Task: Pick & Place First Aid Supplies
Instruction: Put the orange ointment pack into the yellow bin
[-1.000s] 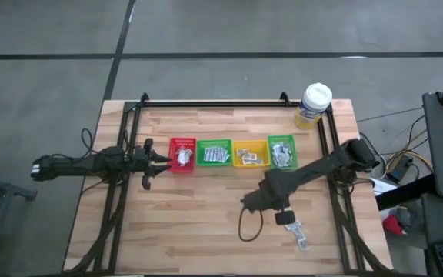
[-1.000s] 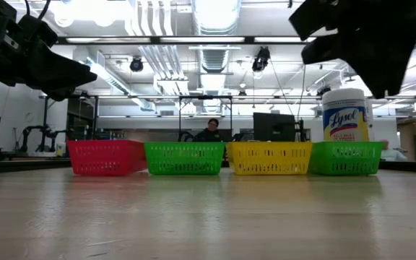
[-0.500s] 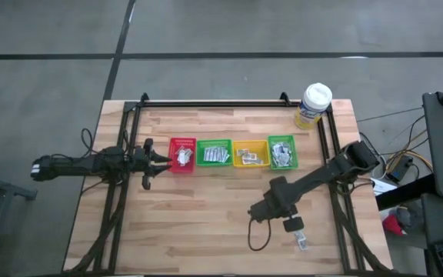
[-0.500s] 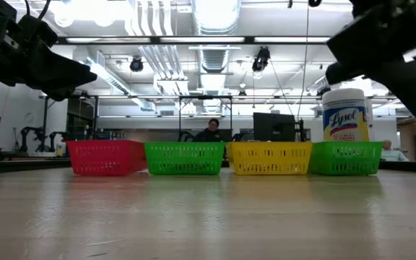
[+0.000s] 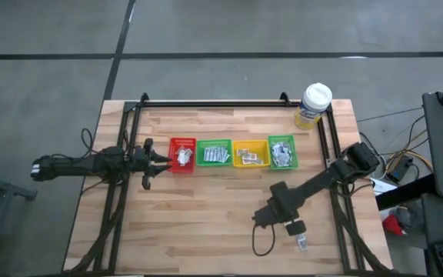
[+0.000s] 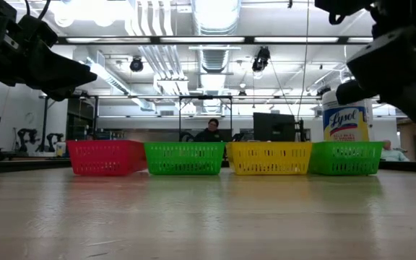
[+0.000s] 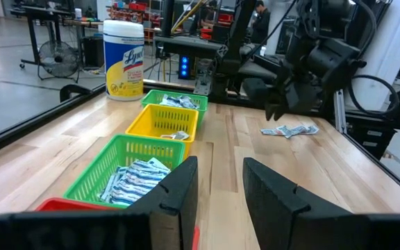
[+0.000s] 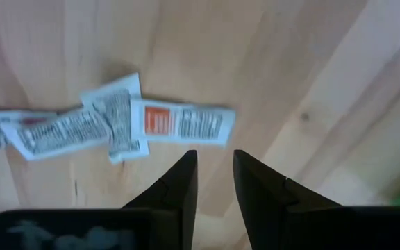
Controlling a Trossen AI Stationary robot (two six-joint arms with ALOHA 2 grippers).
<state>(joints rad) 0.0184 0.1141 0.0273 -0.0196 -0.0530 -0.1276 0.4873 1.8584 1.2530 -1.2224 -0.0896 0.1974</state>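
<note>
The right gripper [image 8: 210, 177] hangs over the near right part of the desk [image 5: 206, 223], pointing down at a small cluster of loose sachets [image 8: 110, 121] that lies flat on the wood. In the right wrist view the cluster sits just ahead of the jaws, and its nearest piece, a sachet with a red patch [image 8: 179, 123], lies with its long axis along the line between the 2 fingers. So the jaws would meet it along its length if they came straight down, though they first need to reach slightly forward. The jaws stand a little apart and hold nothing.

From above, the same sachets [image 5: 300, 237] lie just beyond the right gripper [image 5: 289, 225] toward the desk's near right corner, well apart from the row of bins. The right arm is clearly the nearer one. The left gripper [image 5: 154, 160] waits beside the red bin [image 5: 182, 154] at the far left end of the row, jaws open and empty.

The loose sachets look thin, flat and papery: white with fine print, at least 3 overlapping, possibly more, as the end of the cluster runs out of view. More sachets already fill the red, green [image 5: 214, 153], yellow [image 5: 249, 154] and second green bin [image 5: 282, 151]. Such flat pieces will likely be hard to pinch off bare wood.
</note>
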